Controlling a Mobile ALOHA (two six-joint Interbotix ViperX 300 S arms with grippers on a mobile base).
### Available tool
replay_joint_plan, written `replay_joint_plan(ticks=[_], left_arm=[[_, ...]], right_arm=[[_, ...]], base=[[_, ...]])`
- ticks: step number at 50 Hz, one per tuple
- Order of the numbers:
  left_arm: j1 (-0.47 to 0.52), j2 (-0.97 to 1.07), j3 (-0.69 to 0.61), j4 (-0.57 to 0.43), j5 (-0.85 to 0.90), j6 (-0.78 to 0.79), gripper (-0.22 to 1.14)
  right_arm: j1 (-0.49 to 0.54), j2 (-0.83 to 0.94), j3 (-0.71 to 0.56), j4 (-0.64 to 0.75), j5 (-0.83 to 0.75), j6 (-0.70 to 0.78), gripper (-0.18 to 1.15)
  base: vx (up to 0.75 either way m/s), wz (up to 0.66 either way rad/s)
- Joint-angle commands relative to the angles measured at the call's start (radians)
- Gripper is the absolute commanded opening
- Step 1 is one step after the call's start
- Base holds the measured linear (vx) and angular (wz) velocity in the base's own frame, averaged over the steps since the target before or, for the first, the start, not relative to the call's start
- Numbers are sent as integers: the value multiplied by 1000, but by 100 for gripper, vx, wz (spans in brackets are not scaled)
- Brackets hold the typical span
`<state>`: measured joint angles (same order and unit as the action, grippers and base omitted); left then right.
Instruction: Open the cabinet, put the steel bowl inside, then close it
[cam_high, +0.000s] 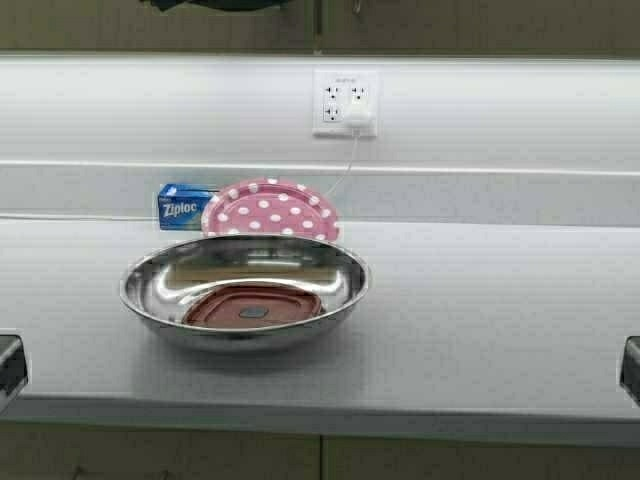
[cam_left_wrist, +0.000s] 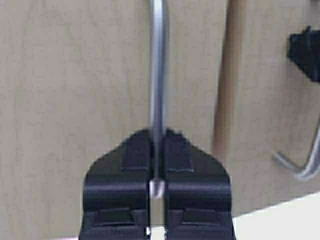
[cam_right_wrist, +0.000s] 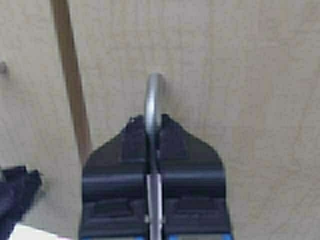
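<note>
The steel bowl (cam_high: 245, 290) sits on the white counter, wide and shiny, with a red-brown lid shape showing in its bottom. The cabinet (cam_high: 450, 25) hangs above; only the lower edge of its tan doors shows in the high view, and both doors look closed. In the left wrist view my left gripper (cam_left_wrist: 158, 137) is shut on the left door's curved metal handle (cam_left_wrist: 157, 65). In the right wrist view my right gripper (cam_right_wrist: 153, 122) is shut on the right door's handle (cam_right_wrist: 152, 95). The seam between the doors (cam_left_wrist: 222, 100) runs beside each gripper.
A pink polka-dot plate (cam_high: 272, 210) leans against the back wall behind the bowl, next to a blue Ziploc box (cam_high: 185, 206). A wall outlet (cam_high: 345, 102) with a white plug and cord is above. Dark robot parts (cam_high: 10, 365) sit at both lower edges.
</note>
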<state>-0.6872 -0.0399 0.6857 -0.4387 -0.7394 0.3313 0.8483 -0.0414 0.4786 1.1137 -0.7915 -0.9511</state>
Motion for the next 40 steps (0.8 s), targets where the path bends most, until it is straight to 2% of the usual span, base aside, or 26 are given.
replay_joint_plan(ticks=[1, 10, 23, 32, 40], left_arm=[[29, -164, 61, 5, 91, -3, 3], [115, -330, 140, 23, 272, -3, 3], [233, -537, 215, 81, 476, -3, 3], [347, -612, 233, 107, 594, -3, 3], [380, -611, 236, 124, 621, -9, 3]], right_arm=[[-21, -153, 75, 8, 117, -75, 6], [-63, -318, 189, 21, 293, -103, 6], [-311, -541, 319, 25, 594, -103, 6], [-472, -589, 345, -15, 767, -101, 6], [-554, -580, 325, -57, 856, -72, 6]], base=[[-2, -3], [-4, -2], [-8, -3], [-10, -3], [-10, -6]])
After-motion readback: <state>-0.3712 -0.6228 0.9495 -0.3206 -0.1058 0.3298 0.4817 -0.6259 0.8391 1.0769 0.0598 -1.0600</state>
